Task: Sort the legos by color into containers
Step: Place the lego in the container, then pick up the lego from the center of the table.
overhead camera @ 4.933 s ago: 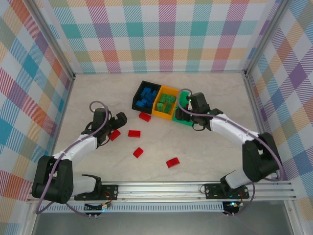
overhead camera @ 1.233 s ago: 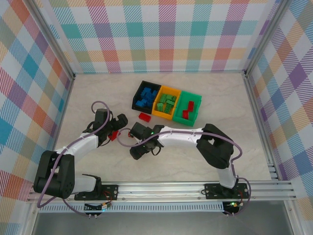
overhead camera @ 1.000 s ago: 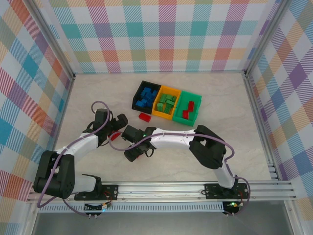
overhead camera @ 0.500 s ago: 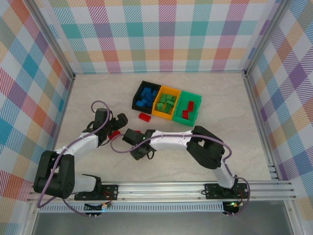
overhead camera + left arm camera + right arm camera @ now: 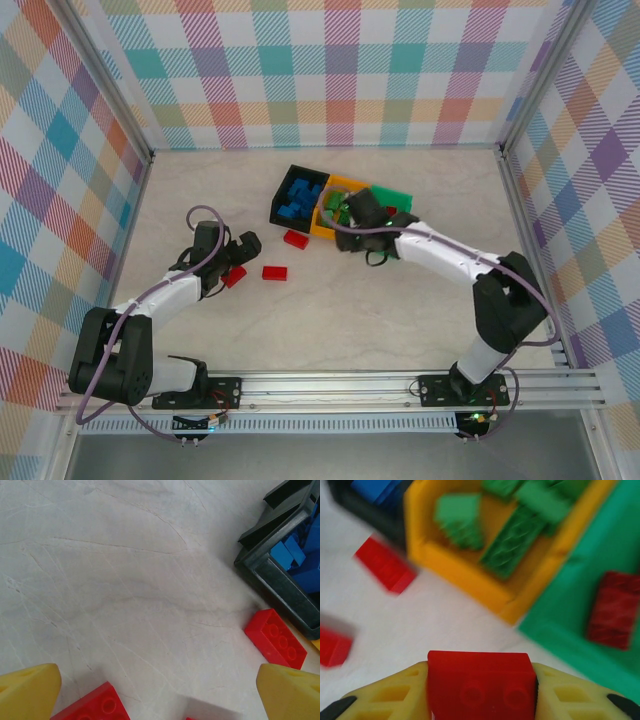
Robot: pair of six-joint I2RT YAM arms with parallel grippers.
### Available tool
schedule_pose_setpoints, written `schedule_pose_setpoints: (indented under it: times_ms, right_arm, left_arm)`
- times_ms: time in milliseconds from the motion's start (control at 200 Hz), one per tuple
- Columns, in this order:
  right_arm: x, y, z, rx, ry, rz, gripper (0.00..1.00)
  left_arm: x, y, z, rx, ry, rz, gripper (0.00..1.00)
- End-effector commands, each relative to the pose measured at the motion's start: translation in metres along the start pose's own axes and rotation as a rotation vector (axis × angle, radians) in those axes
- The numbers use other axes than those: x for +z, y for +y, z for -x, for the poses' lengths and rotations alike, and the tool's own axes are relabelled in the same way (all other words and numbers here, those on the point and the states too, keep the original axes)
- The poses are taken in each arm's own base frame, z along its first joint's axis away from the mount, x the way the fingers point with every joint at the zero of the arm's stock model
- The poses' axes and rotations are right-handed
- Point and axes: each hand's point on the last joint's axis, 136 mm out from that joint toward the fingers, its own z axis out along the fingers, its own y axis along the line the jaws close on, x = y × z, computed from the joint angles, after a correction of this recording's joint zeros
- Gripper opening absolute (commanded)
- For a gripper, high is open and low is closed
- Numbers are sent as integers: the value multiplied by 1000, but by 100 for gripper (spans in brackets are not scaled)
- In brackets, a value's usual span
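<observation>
My right claw (image 5: 480, 692) is clenched on a red lego (image 5: 481, 677), with the orange bin (image 5: 470, 587) at twelve o'clock and the green bin (image 5: 560, 615) at two. My left claw (image 5: 243, 250) hangs released over the table (image 5: 400, 310), with three loose red bricks (image 5: 274, 272) nearby.

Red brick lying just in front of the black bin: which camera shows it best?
Left wrist: the red brick is sharp, studs up, beside the black bin. In top external the brick is tiny; in right wrist the brick is blurred.
</observation>
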Motion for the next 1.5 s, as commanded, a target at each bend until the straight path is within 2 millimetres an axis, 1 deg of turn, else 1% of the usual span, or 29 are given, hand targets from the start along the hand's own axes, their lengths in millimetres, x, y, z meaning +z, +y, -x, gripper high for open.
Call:
schedule_pose_setpoints:
  times_ms: [0,80,115,160,195,260,355,410,465,530,635,740,830,930,1010,1115,1280,1410,1495]
  right_arm:
    - [-1,-24,19,60,-50,-23,46]
    - [1,-47,33,97,-63,-57,48]
    - [3,-53,38,106,-58,-70,49]
    - [8,-58,39,104,-31,-86,54]
    - [11,-61,39,101,-10,-114,60]
    - [17,-60,31,113,16,-107,69]
    - [22,-48,17,112,24,-47,73]
    - [24,-38,8,75,31,-41,74]
    - [24,-19,-2,11,46,-14,74]
    - [24,11,-14,-86,62,30,75]
    - [24,66,-35,-256,84,109,76]
    - [31,108,-53,-312,125,192,76]
    - [40,138,-64,-358,143,252,77]
    - [51,165,-74,-419,170,296,77]
    - [59,178,-74,-462,163,312,78]
    - [71,184,-66,-491,150,299,79]
    - [86,192,-59,-560,140,291,81]
    - [95,198,-63,-583,162,307,81]
    - [101,198,-69,-577,184,313,80]
  left_arm:
    - [-4,-2,11,4,-23,-2,100]
    - [-5,-1,12,4,-27,3,100]
    - [-4,-1,12,4,-27,5,100]
    - [-4,-2,12,6,-23,1,100]
    - [-5,-2,12,5,-24,0,100]
    - [-5,-1,13,7,-28,4,100]
    - [-5,0,13,6,-27,7,100]
    - [-4,-2,11,6,-22,-1,100]
    - [-2,-2,10,5,-17,-3,100]
    - [0,-1,10,2,-14,1,100]
    - [2,-2,8,3,-2,-2,100]
    - [4,-1,7,-1,0,-3,100]
    - [4,0,7,0,3,6,100]
    - [3,2,9,7,-6,20,100]
    - [2,5,11,11,-10,46,100]
    - [5,11,10,-6,-4,81,100]
    - [5,11,11,-20,-7,76,100]
    - [1,20,13,-32,-28,120,100]
    - [2,22,13,-47,-26,115,100]
